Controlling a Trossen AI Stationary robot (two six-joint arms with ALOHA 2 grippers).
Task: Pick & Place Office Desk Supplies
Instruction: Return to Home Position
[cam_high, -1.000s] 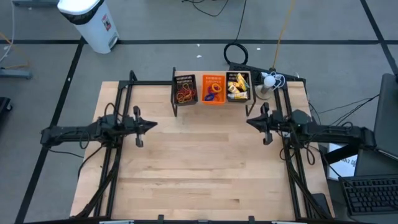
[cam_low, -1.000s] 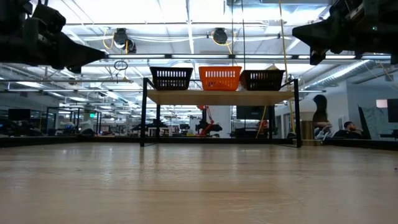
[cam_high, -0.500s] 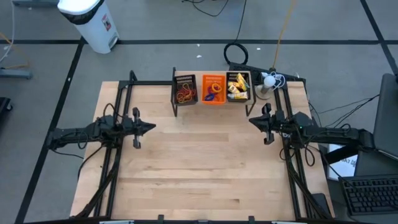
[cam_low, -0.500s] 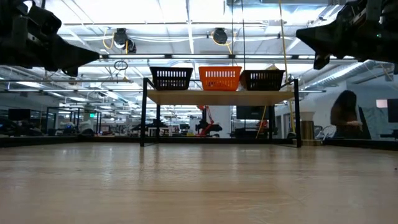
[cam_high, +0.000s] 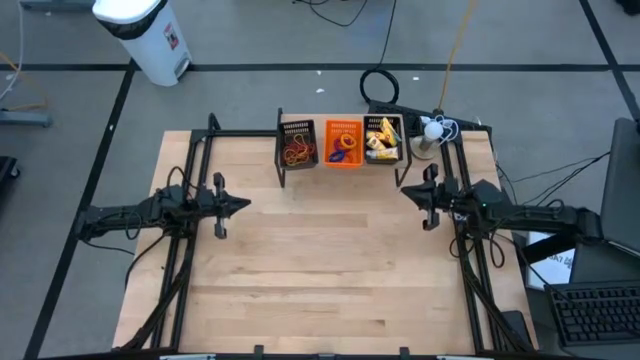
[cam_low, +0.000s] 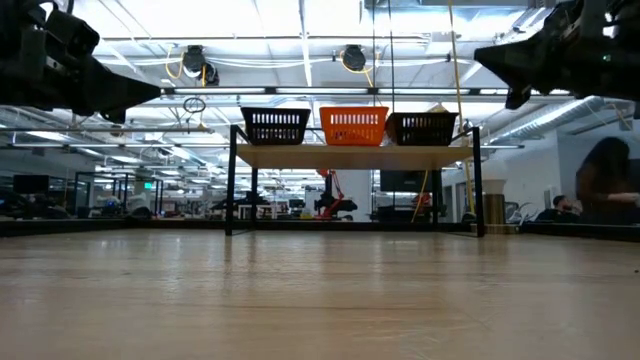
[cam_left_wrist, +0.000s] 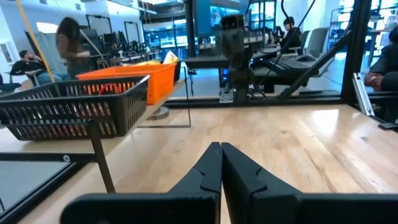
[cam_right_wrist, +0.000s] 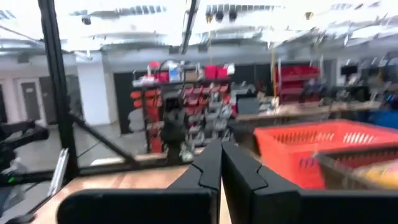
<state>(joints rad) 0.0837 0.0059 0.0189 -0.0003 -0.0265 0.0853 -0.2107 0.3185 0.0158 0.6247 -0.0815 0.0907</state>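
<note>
Pale wooden boards form the worktop (cam_high: 320, 270), seen from above with grey floor around it and a white waste bin (cam_high: 145, 35) beyond its far left corner. At the far edge three trays stand side by side. The left black mesh tray (cam_high: 300, 127) holds red and orange rubber bands (cam_high: 296, 152), the orange tray (cam_high: 343, 125) holds small rings (cam_high: 345, 146), some of them blue, and the right black mesh tray (cam_high: 397, 128) holds yellow oblong pieces (cam_high: 380, 145). The left end effector (cam_high: 243, 204) hangs over the worktop's left side and the right end effector (cam_high: 403, 194) over its right side. They point toward each other, well apart, and neither is near the trays. From worktop height, the three trays sit in a row on a shelf (cam_low: 350, 157) with black legs. Both arms show only as dark shapes in the upper corners, and blurred people (cam_low: 605, 180) are in the room to the right. The left wrist view shows the left end effector's fingers (cam_left_wrist: 210, 169) pressed together with nothing between them. The mesh tray and the orange tray are off to one side, and the right arm is across the boards. A person stands in the background. The right wrist view shows the right end effector's fingers (cam_right_wrist: 233, 171) likewise pressed together and empty. The orange tray is close by, with a glimpse of yellow in the mesh tray next to it, and the left arm is far off.
</note>
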